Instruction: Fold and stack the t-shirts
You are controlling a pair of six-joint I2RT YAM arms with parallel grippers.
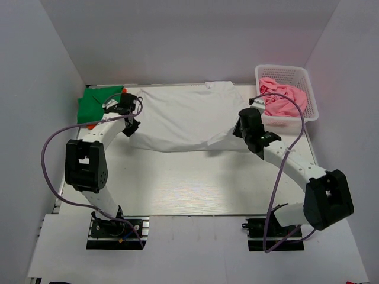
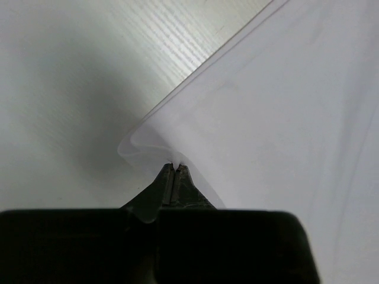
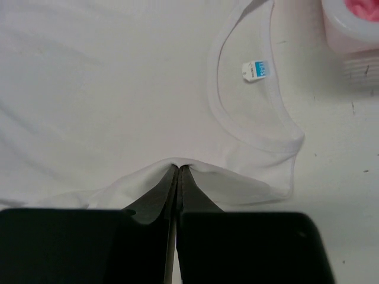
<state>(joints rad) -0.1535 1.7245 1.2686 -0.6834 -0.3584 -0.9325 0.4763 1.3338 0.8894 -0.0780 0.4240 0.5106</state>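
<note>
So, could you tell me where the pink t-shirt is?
In the top view, the pink t-shirt lies bunched inside the white basket, at far right, beside the white t-shirt.

A plain white t-shirt (image 1: 183,115) with a blue label (image 3: 258,70), a green t-shirt (image 1: 95,105) and a pink t-shirt (image 1: 284,102) are shown.
</note>
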